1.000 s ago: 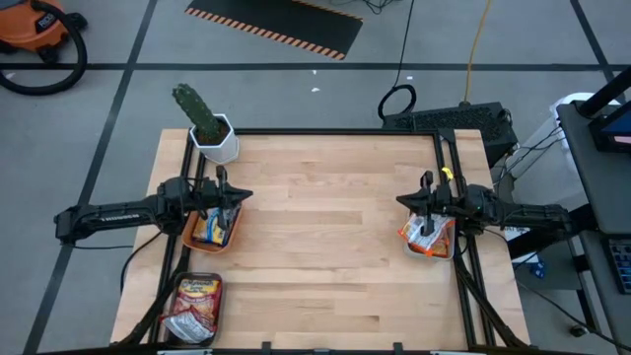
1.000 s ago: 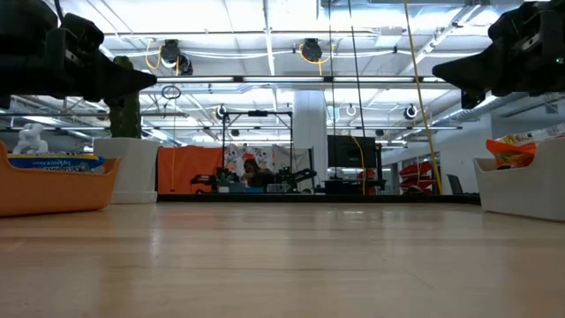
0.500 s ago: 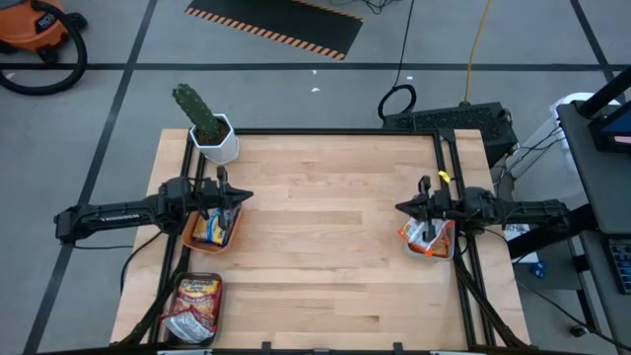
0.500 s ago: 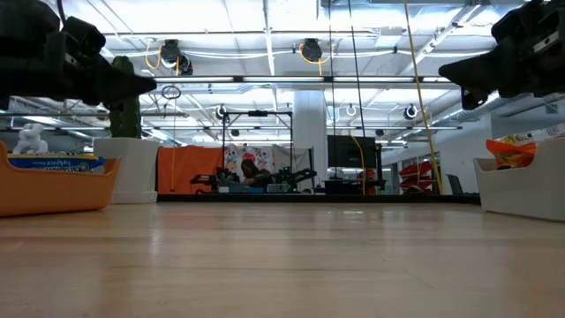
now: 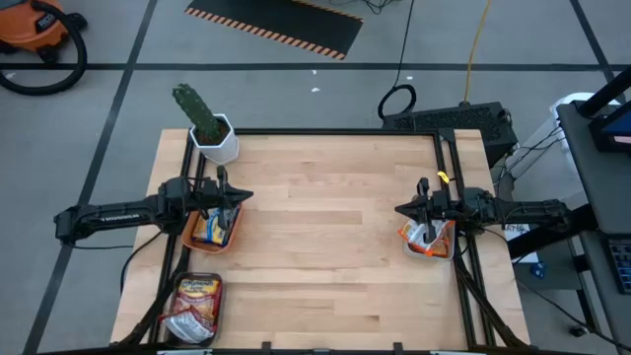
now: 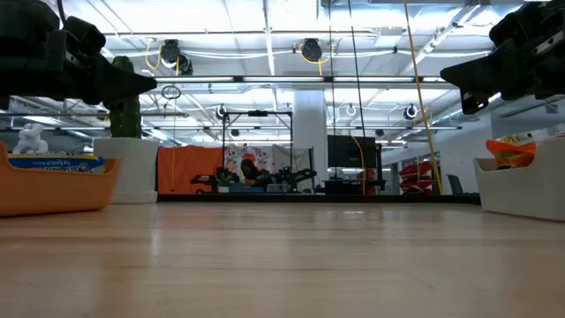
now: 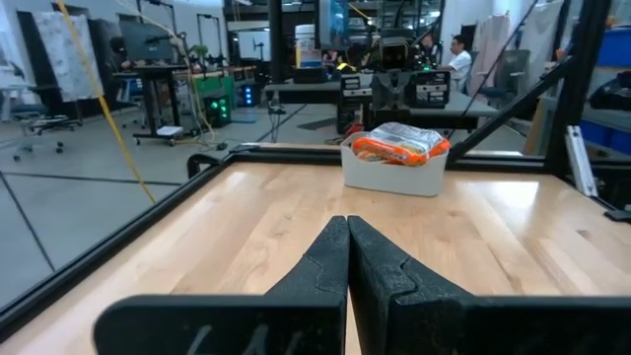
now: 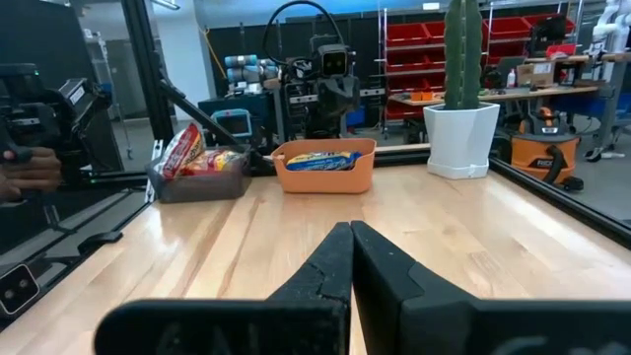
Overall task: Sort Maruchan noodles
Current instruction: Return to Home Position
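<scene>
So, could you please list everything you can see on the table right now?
Table: one, light wood, under both arms.
Orange bin: one, orange, left side of the table.
Blue-white noodle packets: count unclear, in the orange bin.
White bin: one, white, right side of the table.
Orange noodle packets: count unclear, in the white bin.
Dark bin: one, lower left corner in the high view.
Red noodle packets: count unclear, in the dark bin.
Cactus: one, green, in a white pot, upper left corner.
Left pincer: dark, shut, over the orange bin.
Right pincer: dark, shut, over the white bin.
</scene>
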